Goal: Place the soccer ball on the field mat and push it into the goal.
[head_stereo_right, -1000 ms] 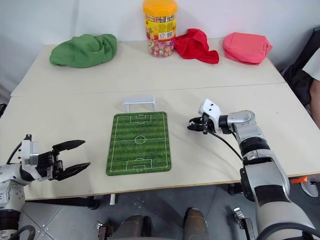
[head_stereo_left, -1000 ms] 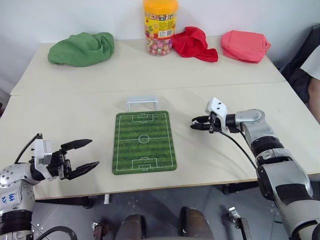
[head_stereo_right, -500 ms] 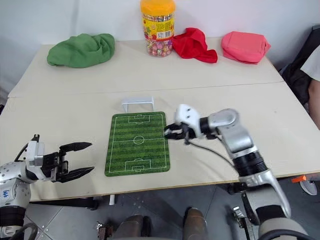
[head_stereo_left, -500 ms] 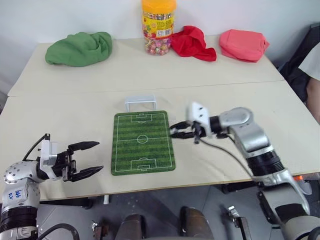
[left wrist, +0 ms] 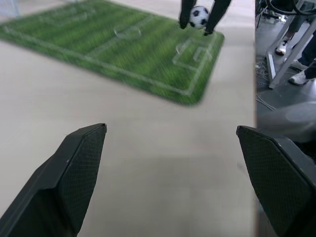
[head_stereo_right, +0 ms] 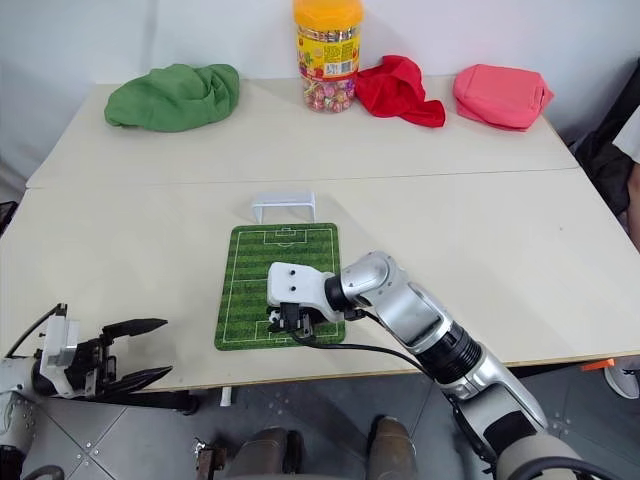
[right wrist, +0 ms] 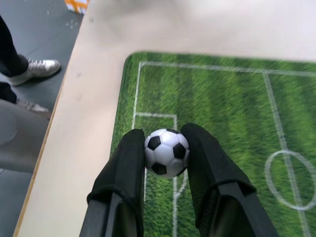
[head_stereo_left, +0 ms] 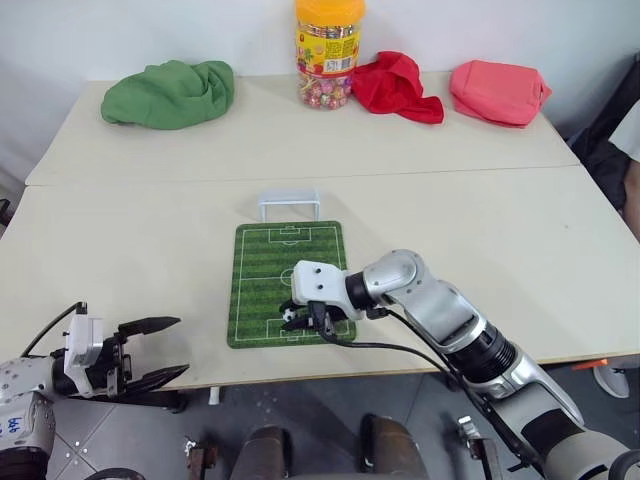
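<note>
The soccer ball [right wrist: 166,152] sat pinched between the two black fingers [right wrist: 124,174] of the right tool [head_stereo_left: 302,318], which held it over the near end of the field mat [head_stereo_left: 262,256], above the penalty box closest to the robot; whether the ball touched the mat could not be told. The mat lay flat on the front part of the desk [head_stereo_left: 500,240], its far short edge just beside the goal [head_stereo_left: 289,203], which stood upright on the bare desk surface, apart from the ball by nearly the whole length of the mat. The left tool [head_stereo_left: 148,350] hovered at the near left edge of the desk, well apart from the mat, its fingers spread wide with nothing between them. Along the far edge of the desk lay a green cloth [head_stereo_left: 168,93], a candy jar [head_stereo_left: 329,53] with an orange lid, a red cloth [head_stereo_left: 397,86] and a pink cloth [head_stereo_left: 499,92], all well apart from the mat
</note>
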You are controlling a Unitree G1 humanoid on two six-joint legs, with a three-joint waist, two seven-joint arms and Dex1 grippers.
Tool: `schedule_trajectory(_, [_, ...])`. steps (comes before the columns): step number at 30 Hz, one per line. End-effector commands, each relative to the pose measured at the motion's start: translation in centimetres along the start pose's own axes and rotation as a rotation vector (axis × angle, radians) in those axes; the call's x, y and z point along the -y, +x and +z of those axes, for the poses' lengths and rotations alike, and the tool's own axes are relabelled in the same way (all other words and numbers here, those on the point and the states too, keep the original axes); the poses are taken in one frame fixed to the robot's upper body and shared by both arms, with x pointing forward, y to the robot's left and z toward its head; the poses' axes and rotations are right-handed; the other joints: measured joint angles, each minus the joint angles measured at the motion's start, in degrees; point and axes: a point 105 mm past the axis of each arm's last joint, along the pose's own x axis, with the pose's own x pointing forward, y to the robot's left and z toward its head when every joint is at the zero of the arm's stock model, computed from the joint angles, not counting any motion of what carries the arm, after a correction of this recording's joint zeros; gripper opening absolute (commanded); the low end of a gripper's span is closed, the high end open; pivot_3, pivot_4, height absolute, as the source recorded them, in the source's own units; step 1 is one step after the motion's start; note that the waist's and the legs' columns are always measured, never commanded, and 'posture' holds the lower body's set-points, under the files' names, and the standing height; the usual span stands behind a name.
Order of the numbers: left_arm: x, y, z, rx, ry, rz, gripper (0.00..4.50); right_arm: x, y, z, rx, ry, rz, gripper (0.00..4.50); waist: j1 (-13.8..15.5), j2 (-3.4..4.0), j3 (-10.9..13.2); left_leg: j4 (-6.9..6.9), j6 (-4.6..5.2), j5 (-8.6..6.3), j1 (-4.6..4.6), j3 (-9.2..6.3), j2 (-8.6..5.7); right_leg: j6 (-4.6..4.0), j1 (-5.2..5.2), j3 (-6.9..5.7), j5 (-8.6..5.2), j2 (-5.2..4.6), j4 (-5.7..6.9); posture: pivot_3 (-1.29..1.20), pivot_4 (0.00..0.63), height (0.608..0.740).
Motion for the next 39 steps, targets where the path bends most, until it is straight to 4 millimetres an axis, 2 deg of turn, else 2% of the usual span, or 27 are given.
schedule_trajectory(1, [1.1, -0.3, 0.9, 0.014, 0.046, -0.067, 4.5, -0.2, 0.4, 0.1, -0.008, -0.046, 0.015, 0.85, -0.1, 0.0, 0.0, 0.0, 0.0, 0.0, 0.0, 0.05, 0.01, -0.02, -0.02, 0.03, 0.01, 0.0, 0.0, 0.0, 0.15, 0.74])
schedule_trajectory(11, [0.9, -1.2, 1.6, 0.047, 0.061, -0.032, 4.5, -0.4, 0.7, 0.0, -0.012, -0.048, 0.032, 0.85, -0.1, 0.0, 0.0, -0.02, 0.0, 0.0, 0.0, 0.14, 0.05, -0.04, -0.1, 0.05, 0.02, 0.01, 0.02, 0.0, 0.15, 0.74])
schedule_trajectory(20, [1.2, -0.9, 1.4, 0.055, 0.054, -0.055, 4.5, -0.8, 1.0, 0.4, -0.002, -0.057, 0.056, 0.85, -0.1, 0.0, 0.0, -0.02, 0.01, 0.0, 0.0, 0.16, 0.05, -0.05, -0.11, 0.05, 0.03, 0.01, 0.02, 0.0, 0.15, 0.74])
schedule_trajectory(30, [0.8, -0.2, 1.4, 0.069, 0.063, -0.043, 4.5, -0.8, 1.3, -0.7, -0.03, -0.05, 0.066, 0.85, -0.2, -0.01, 0.0, -0.02, 0.0, 0.0, 0.02, 0.17, 0.06, -0.05, -0.11, 0.05, 0.03, 0.02, 0.02, 0.0, 0.15, 0.74])
schedule_trajectory(36, [0.5, 0.1, 1.4, 0.075, 0.064, -0.036, 4.5, -0.9, 1.2, -0.3, -0.01, -0.058, 0.075, 0.85, -0.2, -0.01, 0.0, -0.03, 0.0, 0.0, 0.04, 0.21, 0.07, -0.06, -0.11, 0.06, 0.03, 0.02, 0.02, 0.0, 0.15, 0.74])
schedule_trajectory(39, [0.3, 0.2, 1.5, 0.077, 0.064, -0.034, 4.5, -1.0, 1.2, -0.3, -0.009, -0.062, 0.08, 1.84, -0.2, -0.01, 0.0, -0.03, 0.0, 0.0, 0.04, 0.21, 0.07, -0.07, -0.11, 0.06, 0.04, 0.03, 0.03, 0.0, 0.15, 0.74])
